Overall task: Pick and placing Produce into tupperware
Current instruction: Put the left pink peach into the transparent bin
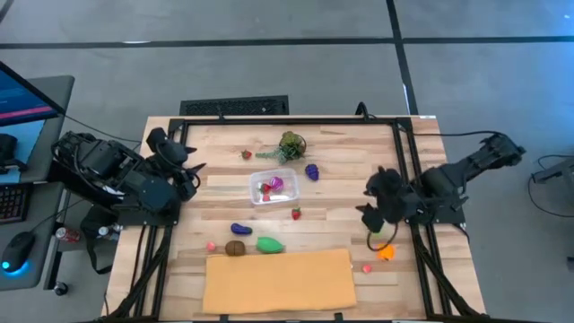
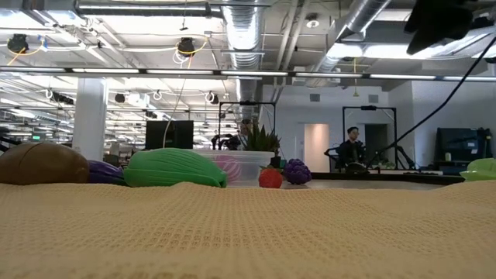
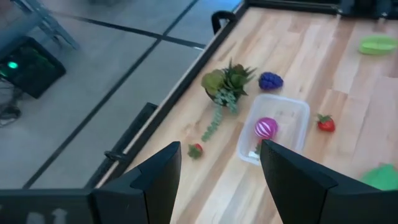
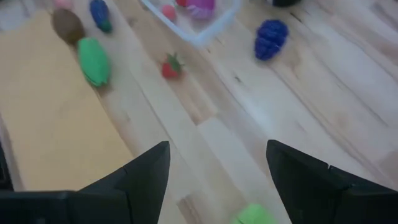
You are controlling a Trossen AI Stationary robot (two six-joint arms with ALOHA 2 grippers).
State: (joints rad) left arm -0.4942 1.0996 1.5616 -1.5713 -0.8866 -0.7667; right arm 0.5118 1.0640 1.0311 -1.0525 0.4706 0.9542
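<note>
Two arms flank the wooden table (image 1: 224,188) in the high view, the left arm folded low at the frame's left edge, the right arm bent in from the right edge. Nearest the bottom of that frame lies the tan sheet (image 1: 278,280), and just above its upper left corner sit a brown piece (image 1: 235,248), a green piece (image 1: 270,244), a blue piece (image 1: 240,230) and a small pink piece (image 1: 212,245). At lower right, an orange piece (image 1: 386,253) and a lime-green piece (image 1: 379,243) lie just under the right gripper (image 1: 373,221), whose fingers stand apart and hold nothing, as the right wrist view shows. Toward the centre, one strawberry (image 1: 296,213) rests just below the clear tupperware (image 1: 273,187), which holds a pink striped piece (image 3: 265,128) and something red. Purple grapes (image 1: 311,171) lie just right of the tub's upper corner. Farther up, the leafy bunch (image 1: 291,146) sits near the top rail with a second strawberry (image 1: 247,154) to its left. The left gripper (image 1: 194,170) points toward the tub from centre left, fingers spread and empty.
</note>
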